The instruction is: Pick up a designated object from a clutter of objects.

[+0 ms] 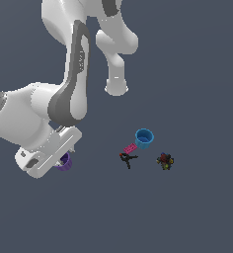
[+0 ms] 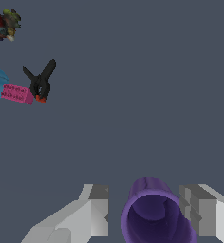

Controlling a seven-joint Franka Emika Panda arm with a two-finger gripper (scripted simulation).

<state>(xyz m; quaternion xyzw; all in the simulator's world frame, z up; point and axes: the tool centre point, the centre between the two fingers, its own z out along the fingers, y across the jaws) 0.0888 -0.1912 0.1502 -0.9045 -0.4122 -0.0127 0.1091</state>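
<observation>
closing on the purple cup, away from the rest of the clutter

the small round purple cup with ribbed, slightly tapered walls (image 2: pixel 154 216) is sitting between the two pale fingers (image 2: pixel 92 211) of the white parallel gripper (image 2: pixel 147 213). in the exterior view the cup (image 1: pixel 64 161) is peeking out from under the gripper body, at about nine o'clock from the other items and well apart from them.

the step in hand looks like the grasp itself. to do it well, the arm is best kept centred over the cup so both pads meet the wall together; the cup appears nearer one finger than the other, so an uneven squeeze could nudge or tip it. a low grip on the tapered wall should be slipping less than one at the rim, and a straight vertical lift is safest.

the claw is standing apart, with a visible gap on one side of the cup. on the other side the finger is very close to the wall, and whether it is touching cannot be told. nothing is clamped yet.

the light-blue round cup (image 1: pixel 144 138), the flat pink block (image 1: pixel 130 147), the black clamp with red tips (image 1: pixel 127 158) and the dark multicoloured toy (image 1: pixel 165 160) are lying far enough off not to be interfering.
</observation>
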